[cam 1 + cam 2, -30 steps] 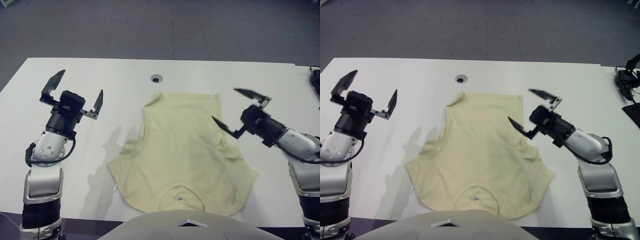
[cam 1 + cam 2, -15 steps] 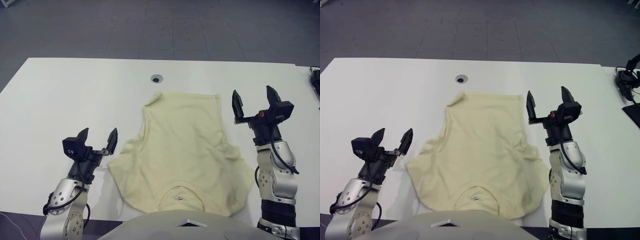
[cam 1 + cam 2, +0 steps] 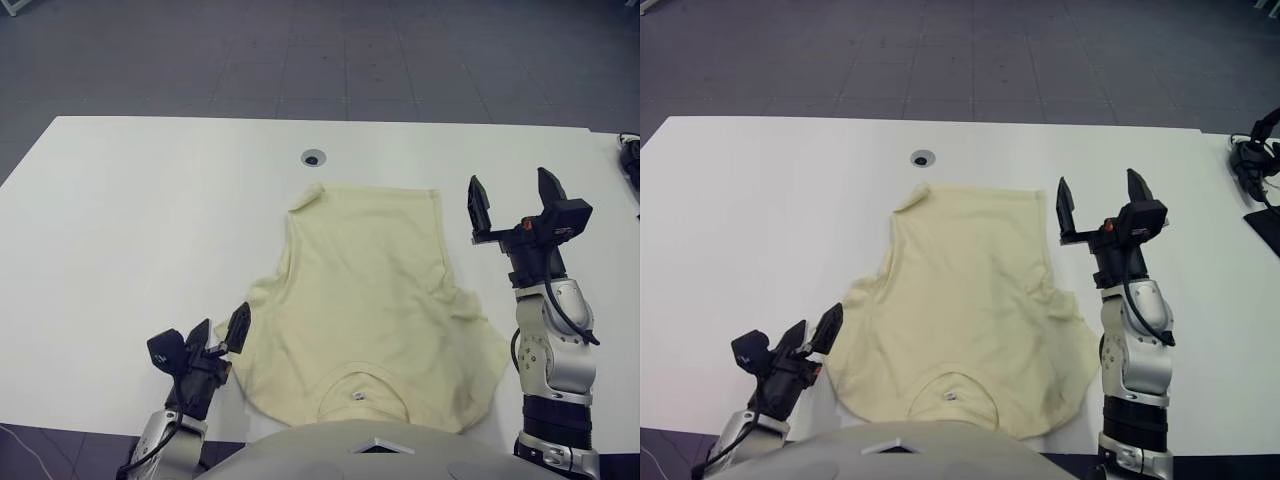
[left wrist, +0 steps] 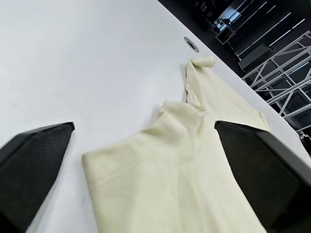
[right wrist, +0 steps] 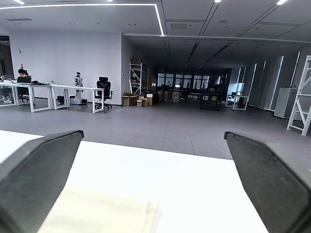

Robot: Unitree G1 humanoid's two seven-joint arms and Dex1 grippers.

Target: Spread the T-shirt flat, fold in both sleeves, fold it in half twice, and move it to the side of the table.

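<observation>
Probably soft, light and floppy, so best to pinch the T-shirt [image 3: 370, 300] by the sleeve [image 4: 121, 165] just in front of the left claw [image 3: 220, 330]. Lies on the worktop [image 3: 150, 200], beside the right claw [image 3: 510, 190]. Both wide open, holding nothing.

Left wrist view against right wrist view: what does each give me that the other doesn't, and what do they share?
Left wrist view: the T-shirt seen lengthwise, its near sleeve just ahead of the open left gripper, a curled hem corner and the round hole in the white table. Right wrist view: the room beyond, with desks, an office chair and shelving, framed by the open right gripper. Both: yellow shirt fabric lying on that table.
</observation>
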